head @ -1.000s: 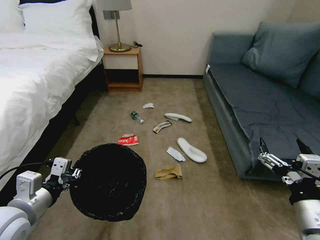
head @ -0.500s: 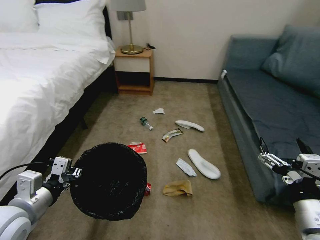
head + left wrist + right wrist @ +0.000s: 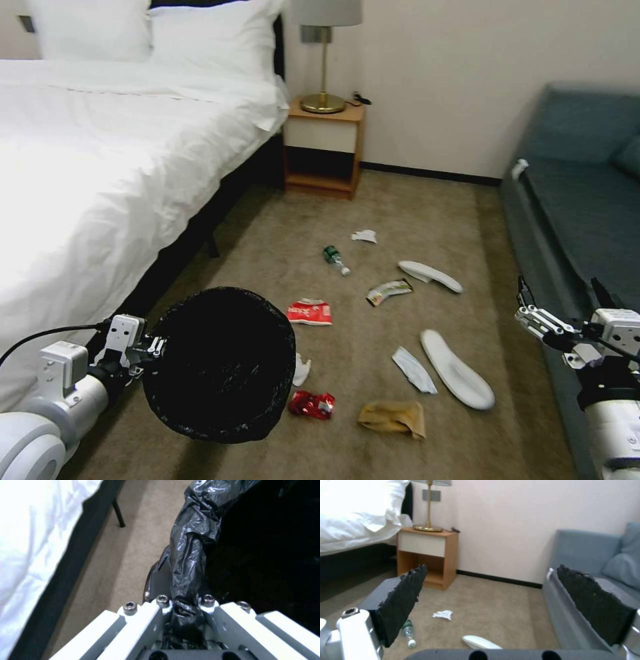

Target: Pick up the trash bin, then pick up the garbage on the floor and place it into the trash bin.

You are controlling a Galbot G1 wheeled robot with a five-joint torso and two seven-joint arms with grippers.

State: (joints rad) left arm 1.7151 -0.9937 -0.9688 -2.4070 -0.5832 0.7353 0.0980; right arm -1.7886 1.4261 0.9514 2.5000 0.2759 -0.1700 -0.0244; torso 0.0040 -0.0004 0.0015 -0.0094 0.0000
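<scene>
Trash bin (image 3: 220, 363) with black bag liner is held off the carpet at lower left of head view, mouth facing the camera. Left gripper (image 3: 152, 347) is clamped on its rim; left wrist view shows the bag (image 3: 190, 562) pinched between the fingers (image 3: 146, 620). Garbage lies on the carpet (image 3: 373, 207) beyond and beside the bin: red wrapper (image 3: 310, 312), crumpled red wrapper (image 3: 312, 404), tan paper bag (image 3: 393, 417), tissue (image 3: 413, 369), two white slippers (image 3: 457, 369) (image 3: 430, 275), yellow-silver wrapper (image 3: 389, 291), green bottle (image 3: 335, 259), far tissue (image 3: 365, 236). Right gripper (image 3: 563, 297) hovers at lower right over the sofa (image 3: 587, 213) edge, pads (image 3: 403, 600) wide apart, holding nothing. Bed (image 3: 100, 167) at left, nightstand (image 3: 325, 150) by the wall.
</scene>
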